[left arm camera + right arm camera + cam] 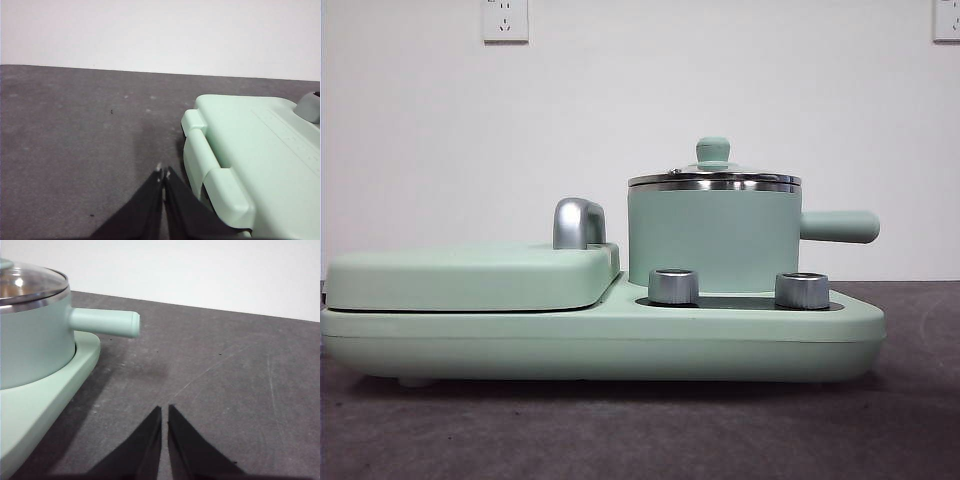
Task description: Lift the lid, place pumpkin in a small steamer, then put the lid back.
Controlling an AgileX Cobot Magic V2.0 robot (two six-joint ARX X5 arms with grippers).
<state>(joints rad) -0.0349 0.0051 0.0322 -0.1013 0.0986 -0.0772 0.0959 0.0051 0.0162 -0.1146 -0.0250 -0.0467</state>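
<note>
Waiting low over the grey table [240,380], both clenched on nothing: left gripper [163,172] beside the flat cover [260,150], right gripper [165,410] near the small steamer [712,235]. Seated on its rim, the lid [714,175] (knob up, ready for grasping). No pumpkin visible.

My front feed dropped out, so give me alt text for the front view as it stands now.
A mint-green small steamer stands on the right of a mint-green cooker base, its glass lid on and its side handle pointing right. A flat mint-green cover lies on the left; no pumpkin or gripper shows.
</note>
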